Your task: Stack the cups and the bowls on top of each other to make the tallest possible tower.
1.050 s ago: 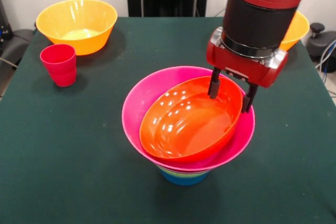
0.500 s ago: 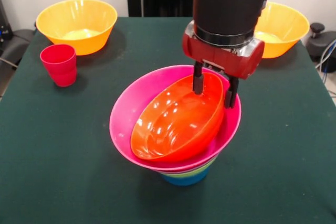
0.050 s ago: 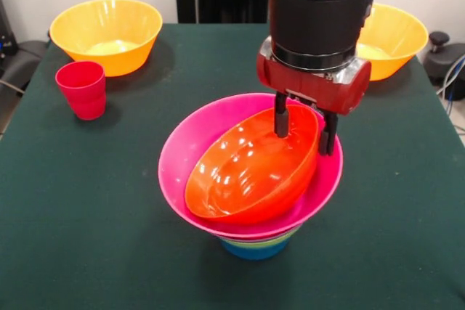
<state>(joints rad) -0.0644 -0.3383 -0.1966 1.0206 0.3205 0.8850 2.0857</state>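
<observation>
Your hand (image 3: 304, 133) straddles the orange bowl's (image 3: 251, 172) rim; that bowl sits tilted inside the one pink bowl (image 3: 190, 152) atop the tower (image 3: 254, 243). Count two yellow-orange bowls (image 3: 106, 34) (image 3: 392, 34) and one red cup (image 3: 82, 89) on the surface (image 3: 87, 215).

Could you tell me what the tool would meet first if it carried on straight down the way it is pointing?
The tool straddles the rim of the orange bowl. Going straight down, it would probably press that bowl into the pink bowl below, though depth is unclear.
</observation>
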